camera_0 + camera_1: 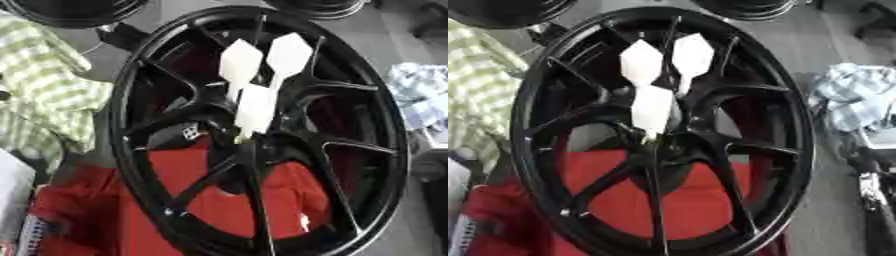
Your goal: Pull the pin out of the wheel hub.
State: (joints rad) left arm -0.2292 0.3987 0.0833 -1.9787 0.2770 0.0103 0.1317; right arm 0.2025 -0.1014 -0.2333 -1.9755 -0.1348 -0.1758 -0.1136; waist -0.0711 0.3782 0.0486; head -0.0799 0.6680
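Pins, three of them with flat white hexagonal heads, stand in the middle of the black wheel hub (391, 130), which fills the left eye view and lies over a red cloth (227, 200). The lowest pin (255, 110) has its thin stem running down to where the spokes meet. The upper-left pin (239, 62) and upper-right pin (289, 54) rise behind it, and their heads sit just beside one another. A green checked cloth (44, 90) lies off the hub's left rim. No robot hand shows in this view, so I cannot tell how either one is held.

In the right eye view the same cluster sits a little further left, and the lowest head partly overlaps the stems of the two behind it. A blue and white cloth (855, 95) lies crumpled to the right, apart from the rim. Neither robot hand shows here either.

Judging from this, the reach has not yet begun. The step will likely go best by coming down from above onto one head only, probably the lowest, since it stands nearest and clear in front. Pinch across its flat faces, keep off the neighbouring heads and spokes, and draw along the line of the stem rather than sideways, so it does not bind.
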